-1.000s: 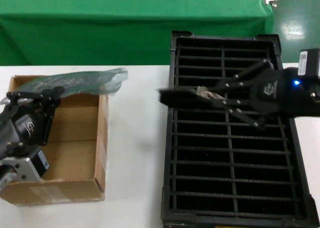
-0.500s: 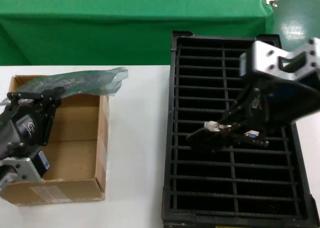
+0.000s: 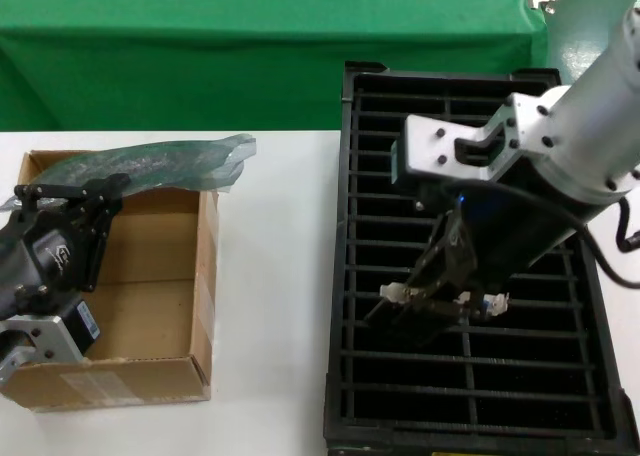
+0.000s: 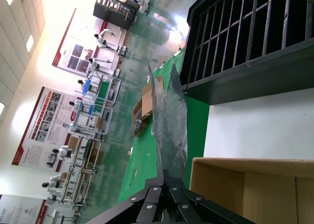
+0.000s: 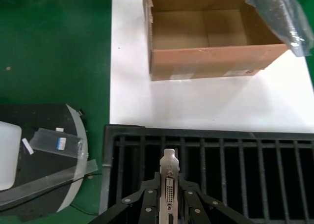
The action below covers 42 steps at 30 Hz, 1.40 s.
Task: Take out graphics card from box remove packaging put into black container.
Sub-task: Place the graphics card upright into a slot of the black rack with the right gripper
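Observation:
My right gripper [image 3: 441, 298] is shut on the graphics card [image 3: 420, 311] and holds it on edge, low over the middle rows of the black container [image 3: 342, 276]. In the right wrist view the card's silver bracket [image 5: 169, 182] with its white port stands between the fingers of the right gripper [image 5: 169, 197], above the container's slots [image 5: 113, 135]. My left gripper [image 3: 72, 190] is shut on the crinkly packaging bag [image 3: 170, 161] at the far rim of the cardboard box [image 3: 150, 368]. In the left wrist view the bag [image 4: 169, 111] rises from the left gripper [image 4: 166, 177].
The box [image 5: 216, 62] looks bare inside. A strip of white table [image 3: 270, 306] lies between box and container. A green-draped table [image 3: 200, 66] stands behind. In the right wrist view a round black base with taped plastic [image 5: 44, 150] sits on the green floor.
My right arm has swung from the container's far rows toward its middle, turned downward, and lowered the card toward the slots. The left gripper and bag have not moved.

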Motion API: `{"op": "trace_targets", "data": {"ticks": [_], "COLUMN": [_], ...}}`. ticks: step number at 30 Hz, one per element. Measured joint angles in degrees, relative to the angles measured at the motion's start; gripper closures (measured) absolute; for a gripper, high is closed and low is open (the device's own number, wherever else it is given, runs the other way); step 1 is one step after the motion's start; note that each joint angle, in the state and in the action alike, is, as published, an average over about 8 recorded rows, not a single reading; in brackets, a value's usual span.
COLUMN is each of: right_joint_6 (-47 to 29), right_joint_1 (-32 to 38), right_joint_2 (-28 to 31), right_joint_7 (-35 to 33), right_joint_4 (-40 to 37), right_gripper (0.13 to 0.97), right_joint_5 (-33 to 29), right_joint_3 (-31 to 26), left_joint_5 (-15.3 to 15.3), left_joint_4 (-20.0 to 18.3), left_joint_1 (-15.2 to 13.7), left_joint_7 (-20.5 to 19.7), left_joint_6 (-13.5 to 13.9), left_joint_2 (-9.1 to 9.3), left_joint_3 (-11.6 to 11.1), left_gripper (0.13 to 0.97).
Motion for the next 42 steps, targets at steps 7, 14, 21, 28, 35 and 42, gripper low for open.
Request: {"op": "trace_targets", "data": {"ticks": [7, 14, 21, 28, 35, 42], "right_joint_6": [0.0, 0.0, 0.0, 0.0, 0.0, 0.0], "right_joint_1": [-0.9, -2.1, -3.0, -3.6, -4.0, -4.3], "right_joint_2": [-1.1, -1.6, -2.4, -3.4, -4.2, -5.0], "right_joint_7": [0.2, -1.2, -3.4, -5.3, -6.7, -7.6], "right_joint_4": [-0.6, -2.2, -4.7, -7.0, -8.5, -9.9], "right_gripper": [0.906, 0.906, 0.906, 0.906, 0.906, 0.906], "right_joint_5": [-0.3, -1.5, -2.8, -3.8, -4.5, -5.1], "right_joint_3": [-0.4, -0.4, -0.4, -0.4, -0.4, -0.4], "left_joint_5": [0.0, 0.0, 0.0, 0.0, 0.0, 0.0], "left_joint_4": [0.0, 0.0, 0.0, 0.0, 0.0, 0.0], "left_joint_1": [0.0, 0.0, 0.0, 0.0, 0.0, 0.0], "left_joint_7": [0.0, 0.0, 0.0, 0.0, 0.0, 0.0], "left_joint_6": [0.0, 0.0, 0.0, 0.0, 0.0, 0.0], "left_joint_2": [0.00, 0.00, 0.00, 0.00, 0.00, 0.00], "left_joint_3": [0.0, 0.0, 0.0, 0.0, 0.0, 0.0], "left_gripper": [0.958, 0.958, 0.958, 0.958, 0.958, 0.958]}}
